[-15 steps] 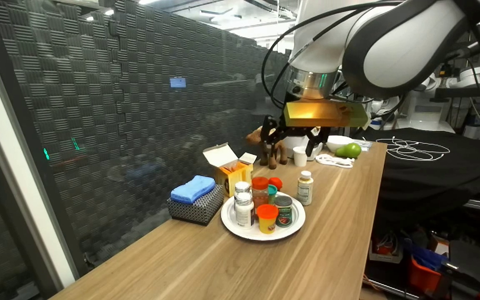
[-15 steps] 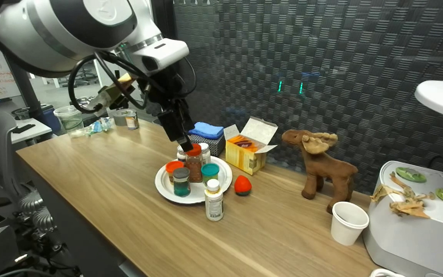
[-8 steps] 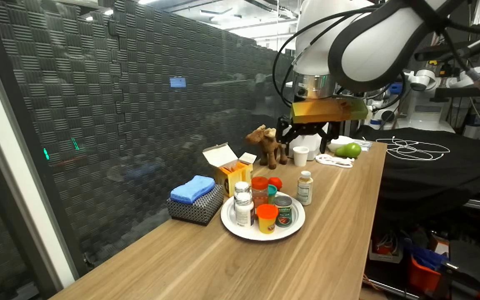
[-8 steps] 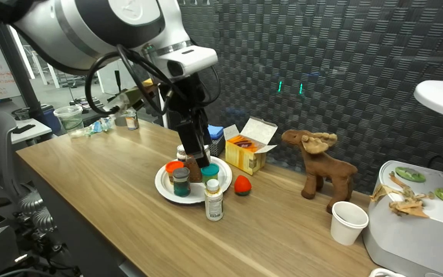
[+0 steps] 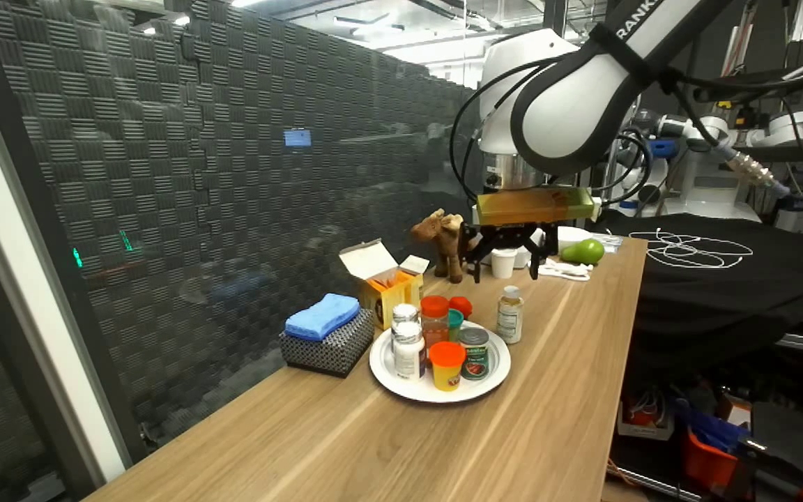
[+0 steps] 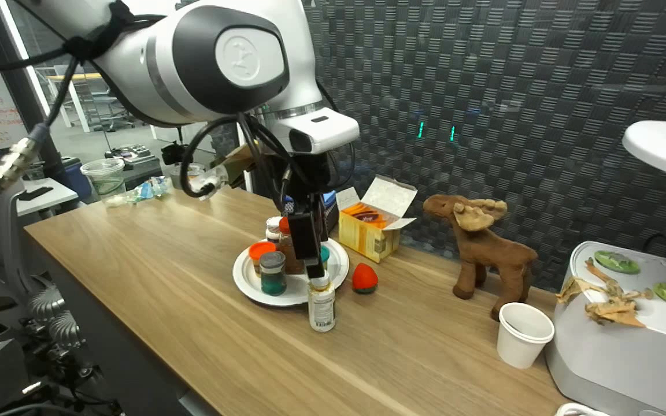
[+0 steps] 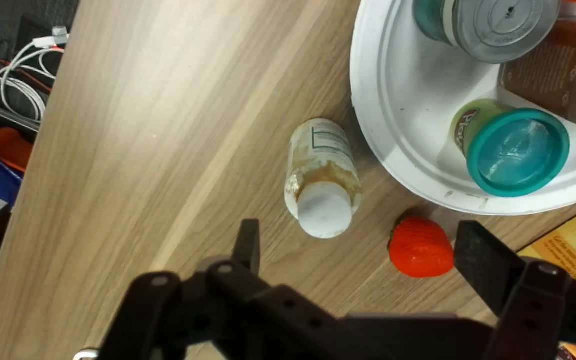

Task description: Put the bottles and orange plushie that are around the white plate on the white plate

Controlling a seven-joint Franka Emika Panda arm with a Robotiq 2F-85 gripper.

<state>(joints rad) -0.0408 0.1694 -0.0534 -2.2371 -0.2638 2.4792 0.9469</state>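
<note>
The hand [image 5: 505,273] hangs above the tabletop [image 5: 401,446], its fingers [image 7: 249,245] spread wide apart; below it a white-capped pill bottle [image 7: 324,170] stands upright on the tabletop, just beside the white plate [image 7: 403,130]; the orange plushie [image 7: 420,247] also lies on the tabletop beneath the hand, toward the finger nearer the open yellow carton [image 6: 367,234]; the plate lies lower than the hand and, in the wrist view, ahead of the fingers, past the bottle; on it are a teal-lidded Play-Doh tub [image 7: 515,150], an orange-lidded yellow tub [image 5: 447,367], a grey-lidded jar [image 5: 475,354], a red-capped jar [image 5: 435,326] and two white bottles [image 5: 410,355]; the brown plush moose [image 6: 486,251] stands well apart from the hand.
</note>
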